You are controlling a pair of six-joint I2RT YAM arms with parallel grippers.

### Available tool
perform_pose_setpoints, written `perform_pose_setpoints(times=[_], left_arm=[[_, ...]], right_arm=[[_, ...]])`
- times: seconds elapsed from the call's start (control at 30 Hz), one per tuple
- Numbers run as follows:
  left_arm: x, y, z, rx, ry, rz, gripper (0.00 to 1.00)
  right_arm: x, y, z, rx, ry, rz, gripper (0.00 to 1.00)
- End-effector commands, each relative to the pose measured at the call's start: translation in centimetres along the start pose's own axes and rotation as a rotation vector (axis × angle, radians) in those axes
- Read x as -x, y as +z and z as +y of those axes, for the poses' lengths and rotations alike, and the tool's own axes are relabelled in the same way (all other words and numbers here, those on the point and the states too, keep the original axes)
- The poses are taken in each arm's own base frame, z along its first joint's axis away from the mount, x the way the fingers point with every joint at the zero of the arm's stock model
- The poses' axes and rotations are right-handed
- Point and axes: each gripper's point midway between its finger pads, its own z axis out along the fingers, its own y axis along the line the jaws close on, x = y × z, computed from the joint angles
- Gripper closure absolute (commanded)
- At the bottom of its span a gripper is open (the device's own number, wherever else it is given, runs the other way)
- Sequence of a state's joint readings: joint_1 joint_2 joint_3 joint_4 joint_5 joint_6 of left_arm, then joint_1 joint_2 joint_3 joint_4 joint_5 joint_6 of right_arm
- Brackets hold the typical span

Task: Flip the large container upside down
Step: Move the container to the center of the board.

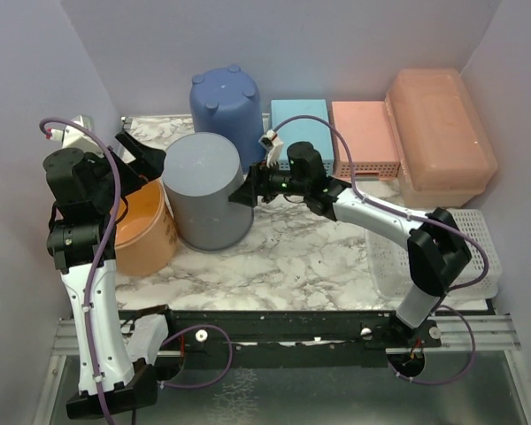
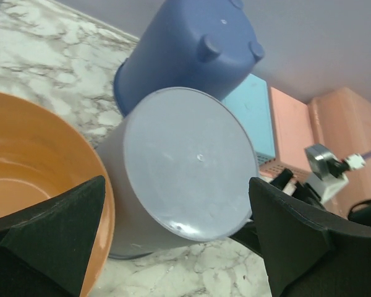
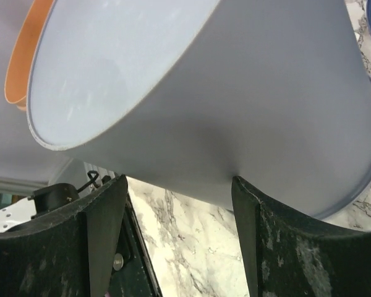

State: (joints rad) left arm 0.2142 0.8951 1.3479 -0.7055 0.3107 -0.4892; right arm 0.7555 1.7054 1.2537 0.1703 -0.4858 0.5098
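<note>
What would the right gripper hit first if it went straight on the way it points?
The grey bucket. The right gripper points straight at its side wall, jaws open, and looks nearly in contact, though depth is unclear.

Robot laboratory test cell. Plain walls [image 1: 336, 44] enclose a marble-pattern surface [image 1: 283, 257] on three sides. The left arm [image 1: 102, 345] and right arm [image 1: 380, 217] mount on a rail [image 1: 292, 320] at the near edge, trailing exposed purple cables [image 1: 89, 292].

Landmark: grey bucket [image 1: 208, 190], inverted, mid-table. At its right wall: right gripper [image 1: 246, 194]. Just beside it on the left: orange bucket [image 1: 143, 228]. Just behind it: blue bucket [image 1: 226, 102]. Well off to its right, far back: large container [image 1: 442, 133], lid uppermost.
</note>
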Motion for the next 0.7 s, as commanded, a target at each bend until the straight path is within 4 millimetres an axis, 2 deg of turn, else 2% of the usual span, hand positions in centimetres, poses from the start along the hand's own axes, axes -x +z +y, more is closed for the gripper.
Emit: perform_pose_setpoints(times=[0.0,0.03,0.1,0.2,0.3,0.43,0.57,0.67], left_arm=[[-0.7,-0.5,-4.1,-0.219,0.059,0.046,0.01],[-1.1,-0.5,-4.8,-0.260,0.070,0.063,0.01],[-1.9,-0.5,-6.0,-0.334,0.083,0.107,0.01],[-3.0,-0.7,-7.2,-0.402,0.081,0.150,0.01],[-4.4,-0.4,-7.7,-0.424,0.074,0.196,0.01],[-7.5,0.7,-8.9,-0.419,0.092,0.302,0.01],[-9.9,0.5,-12.2,-0.470,0.133,0.360,0.01],[-13.0,0.4,-14.9,-0.505,0.175,0.431,0.01]], right_arm=[[0.0,-0.2,1.2,0.046,-0.018,0.026,0.28],[0.3,-1.0,1.6,0.043,-0.033,0.011,0.27],[0.5,-2.5,1.2,-0.020,-0.049,-0.018,0.27],[1.5,-5.9,-0.7,-0.218,-0.052,-0.106,0.24],[2.2,-10.9,-4.1,-0.505,0.017,-0.237,0.20],[2.9,-17.6,-5.7,-0.711,0.062,-0.438,0.16],[2.3,-23.7,-6.9,-0.889,0.125,-0.574,0.14],[1.4,-27.8,-7.8,-1.036,0.187,-0.644,0.14]])
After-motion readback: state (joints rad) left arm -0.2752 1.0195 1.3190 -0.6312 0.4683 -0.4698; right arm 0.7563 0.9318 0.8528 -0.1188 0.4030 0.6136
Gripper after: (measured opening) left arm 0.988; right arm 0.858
